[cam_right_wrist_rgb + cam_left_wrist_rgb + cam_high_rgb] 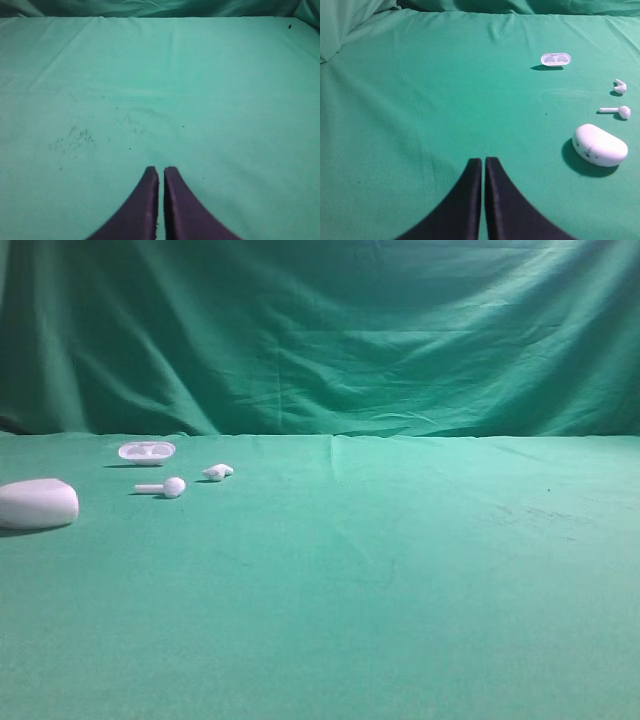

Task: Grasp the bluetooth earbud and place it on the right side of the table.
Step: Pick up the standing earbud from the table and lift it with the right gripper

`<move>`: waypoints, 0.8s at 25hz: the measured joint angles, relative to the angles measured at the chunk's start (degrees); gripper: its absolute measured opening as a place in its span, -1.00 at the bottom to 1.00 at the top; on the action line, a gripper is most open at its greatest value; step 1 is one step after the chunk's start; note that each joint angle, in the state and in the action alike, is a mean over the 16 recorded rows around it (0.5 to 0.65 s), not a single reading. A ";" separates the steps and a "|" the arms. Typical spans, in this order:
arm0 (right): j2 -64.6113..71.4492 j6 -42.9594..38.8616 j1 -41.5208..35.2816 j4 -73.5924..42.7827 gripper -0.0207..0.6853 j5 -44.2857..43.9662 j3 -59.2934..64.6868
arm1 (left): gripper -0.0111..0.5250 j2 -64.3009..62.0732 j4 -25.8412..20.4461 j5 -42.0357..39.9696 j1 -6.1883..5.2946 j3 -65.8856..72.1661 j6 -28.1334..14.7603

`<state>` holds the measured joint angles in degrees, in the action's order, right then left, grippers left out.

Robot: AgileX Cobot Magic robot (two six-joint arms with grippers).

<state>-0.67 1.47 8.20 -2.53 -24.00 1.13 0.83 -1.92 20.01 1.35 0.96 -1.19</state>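
The earbud [217,472] lies bare on the green table [400,570], far ahead and to the right of the left gripper [483,161], whose 2 fingers [470,200] are clenched together on nothing. Just beside it lies a long-stemmed earbud [163,486], with an oval tray [147,451] farther from the fingers and a white case [37,503] nearest them. The right gripper [161,171] hangs over bare cloth with its 2 fingers pressed together, empty.

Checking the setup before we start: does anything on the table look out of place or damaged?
Nothing looks damaged. The bluetooth earbud and a long-stemmed earbud lie loose on the table, outside the open tray, beside a white case.
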 joint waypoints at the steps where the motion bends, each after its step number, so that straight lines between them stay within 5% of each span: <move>1: 0.00 0.00 0.00 0.00 -0.94 0.00 0.00 | -0.96 0.00 0.00 0.00 0.00 0.00 0.00; 20: 0.00 0.56 0.00 -0.87 -0.94 1.26 0.08 | -0.96 0.00 0.00 0.00 0.00 0.00 0.00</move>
<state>-0.67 2.03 8.20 -3.41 -22.73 1.21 0.83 -1.92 20.01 1.35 0.96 -1.19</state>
